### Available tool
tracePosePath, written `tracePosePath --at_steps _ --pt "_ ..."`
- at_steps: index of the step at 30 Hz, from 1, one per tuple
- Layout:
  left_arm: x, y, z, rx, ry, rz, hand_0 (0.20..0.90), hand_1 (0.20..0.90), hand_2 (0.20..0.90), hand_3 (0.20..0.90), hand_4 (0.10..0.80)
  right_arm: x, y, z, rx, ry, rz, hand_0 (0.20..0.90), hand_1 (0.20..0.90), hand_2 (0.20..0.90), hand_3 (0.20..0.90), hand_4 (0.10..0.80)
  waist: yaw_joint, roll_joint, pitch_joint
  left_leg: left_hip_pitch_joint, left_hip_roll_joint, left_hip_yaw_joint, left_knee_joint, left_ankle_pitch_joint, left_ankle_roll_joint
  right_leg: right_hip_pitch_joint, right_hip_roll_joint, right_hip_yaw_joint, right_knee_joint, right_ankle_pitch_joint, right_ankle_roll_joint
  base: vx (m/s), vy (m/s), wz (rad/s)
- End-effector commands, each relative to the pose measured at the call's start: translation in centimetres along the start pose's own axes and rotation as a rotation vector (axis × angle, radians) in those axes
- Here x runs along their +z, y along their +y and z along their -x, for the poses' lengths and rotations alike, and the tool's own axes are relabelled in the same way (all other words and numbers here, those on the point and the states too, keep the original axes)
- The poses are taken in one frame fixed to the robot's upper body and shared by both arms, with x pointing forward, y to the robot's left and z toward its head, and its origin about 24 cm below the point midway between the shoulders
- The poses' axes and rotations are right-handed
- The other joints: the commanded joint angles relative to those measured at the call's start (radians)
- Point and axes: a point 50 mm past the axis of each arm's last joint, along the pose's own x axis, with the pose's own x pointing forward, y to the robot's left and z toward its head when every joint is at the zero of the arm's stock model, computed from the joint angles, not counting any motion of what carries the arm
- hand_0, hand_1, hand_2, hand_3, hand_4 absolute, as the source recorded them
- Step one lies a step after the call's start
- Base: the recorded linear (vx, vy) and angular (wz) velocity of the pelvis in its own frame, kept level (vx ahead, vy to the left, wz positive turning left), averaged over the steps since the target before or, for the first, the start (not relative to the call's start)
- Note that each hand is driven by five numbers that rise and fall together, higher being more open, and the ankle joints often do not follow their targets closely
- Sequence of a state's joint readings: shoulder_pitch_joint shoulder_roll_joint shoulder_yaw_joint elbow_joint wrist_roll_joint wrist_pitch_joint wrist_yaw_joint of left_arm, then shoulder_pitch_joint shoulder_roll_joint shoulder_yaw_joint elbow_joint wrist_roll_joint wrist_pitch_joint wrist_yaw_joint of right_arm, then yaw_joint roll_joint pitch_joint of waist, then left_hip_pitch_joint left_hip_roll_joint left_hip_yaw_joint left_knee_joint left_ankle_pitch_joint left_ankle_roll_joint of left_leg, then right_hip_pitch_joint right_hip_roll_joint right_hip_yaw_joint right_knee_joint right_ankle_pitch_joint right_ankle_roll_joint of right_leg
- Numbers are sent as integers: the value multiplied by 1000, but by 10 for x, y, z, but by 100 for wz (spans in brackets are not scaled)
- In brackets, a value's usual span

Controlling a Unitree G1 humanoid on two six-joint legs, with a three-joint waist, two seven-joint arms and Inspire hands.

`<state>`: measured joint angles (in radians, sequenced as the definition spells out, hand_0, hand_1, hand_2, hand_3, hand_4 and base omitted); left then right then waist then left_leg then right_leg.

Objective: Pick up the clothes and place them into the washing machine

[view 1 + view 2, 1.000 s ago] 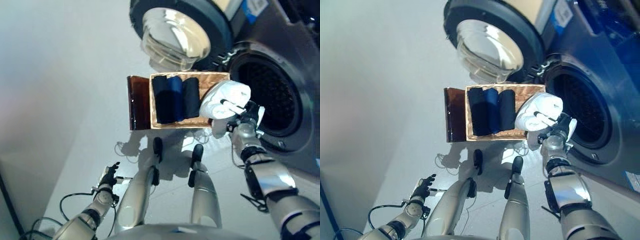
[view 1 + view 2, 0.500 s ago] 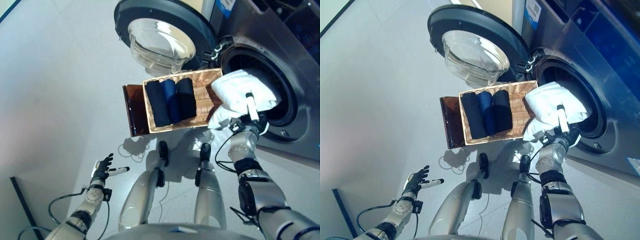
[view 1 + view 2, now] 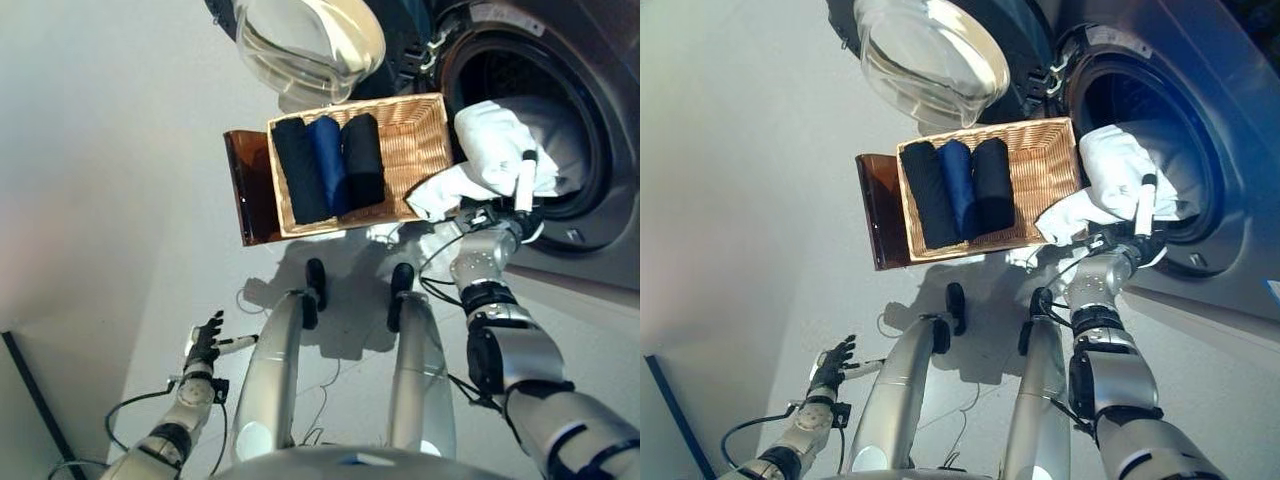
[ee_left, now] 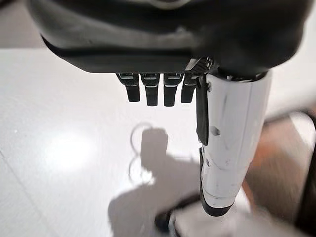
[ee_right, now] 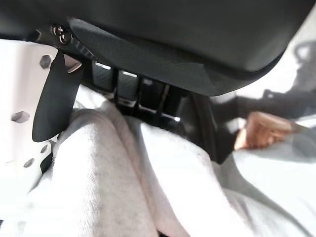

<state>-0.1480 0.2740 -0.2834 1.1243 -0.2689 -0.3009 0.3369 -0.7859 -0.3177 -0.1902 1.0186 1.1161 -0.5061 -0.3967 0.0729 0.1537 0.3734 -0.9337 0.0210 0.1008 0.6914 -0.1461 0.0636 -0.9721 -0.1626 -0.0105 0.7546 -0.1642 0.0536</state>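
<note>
Right hand: the right hand (image 3: 497, 228) has its fingers and white-covered thumb clamped on a white garment (image 3: 490, 150), seen close in its wrist view as pale folds (image 5: 123, 182) pressed against the palm; it holds the cloth bunched, which should let the whole piece go through the opening at once.
White garment: held up at the lower rim of the washing machine's drum opening (image 3: 520, 85), partly over the mouth, with a loose corner hanging toward the basket; not yet let go inside.
Washing machine door: the round glass door (image 3: 305, 40) is swung wide open to the left, clear of the arm's way to the drum.
Wicker basket: the basket (image 3: 425, 150) sits on a raised brown stand just in front of the machine, within easy reach.
Clothes left: three dark rolled garments (image 3: 325, 165), the middle one blue, lie side by side in the basket's left half; its right half is bare.
Left hand: the left hand (image 3: 205, 340) hangs low over the floor, well apart from the basket, fingers straight and holding nothing.
Stage: judged to be the carry into the drum; releasing comes next.
</note>
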Motion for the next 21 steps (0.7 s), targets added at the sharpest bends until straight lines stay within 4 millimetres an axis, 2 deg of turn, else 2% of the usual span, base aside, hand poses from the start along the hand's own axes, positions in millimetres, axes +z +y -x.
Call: tracePosePath --at_steps 1,4,6,7,9,13,16,17,21 --pt "30 47 -10 260 -154 138 900 900 900 900 800 71 45 -10 170 -305 -42 200 200 200 200 300 16 41 -54 18 -4 -32 78 -128 -51 71 15 -53 -72 -16 -37 23 -45 6" --pt "75 67 -14 388 -336 230 900 900 900 900 800 73 47 -9 180 -323 -34 200 200 200 200 300 21 34 -63 17 -8 -38 61 -121 -55 66 16 -57 -76 -19 -42 32 -51 5" --pt "112 80 -12 455 -488 307 900 900 900 900 800 72 47 -8 192 -327 -35 200 200 200 200 300 20 27 -71 17 -10 -42 46 -115 -58 65 16 -59 -81 -19 -44 35 -55 10" --pt "133 88 -8 491 -583 349 900 900 900 900 800 72 47 -7 201 -332 -43 200 200 200 200 300 20 23 -75 19 -11 -44 30 -110 -61 67 16 -61 -89 -18 -45 30 -52 14" --pt "159 96 0 515 -710 423 900 900 900 900 800 74 48 -7 214 -339 -50 200 200 200 200 300 19 17 -81 24 -15 -49 1 -99 -64 73 16 -64 -105 -12 -45 24 -49 19" --pt "209 100 23 472 -958 526 900 900 900 900 800 80 61 -8 237 -343 -58 200 200 200 200 300 23 11 -89 35 -24 -54 -69 -67 -69 77 13 -68 -145 6 -42 7 -41 12" --pt "227 97 34 430 -1055 556 900 900 900 900 800 86 72 -9 254 -345 -72 200 200 200 200 300 28 9 -97 37 -29 -58 -102 -48 -72 76 11 -69 -159 13 -41 9 -29 4" --pt "227 97 34 429 -1055 557 900 900 900 900 800 87 72 -9 256 -345 -73 200 200 200 200 300 28 9 -97 38 -29 -58 -106 -46 -72 76 11 -68 -161 14 -42 21 -16 4" --pt "227 89 39 355 -1086 524 900 900 900 900 800 113 89 -11 276 -401 -124 200 200 200 200 300 42 18 -115 51 -33 -60 -170 -17 -78 75 6 -67 -186 22 -37 25 -22 5"
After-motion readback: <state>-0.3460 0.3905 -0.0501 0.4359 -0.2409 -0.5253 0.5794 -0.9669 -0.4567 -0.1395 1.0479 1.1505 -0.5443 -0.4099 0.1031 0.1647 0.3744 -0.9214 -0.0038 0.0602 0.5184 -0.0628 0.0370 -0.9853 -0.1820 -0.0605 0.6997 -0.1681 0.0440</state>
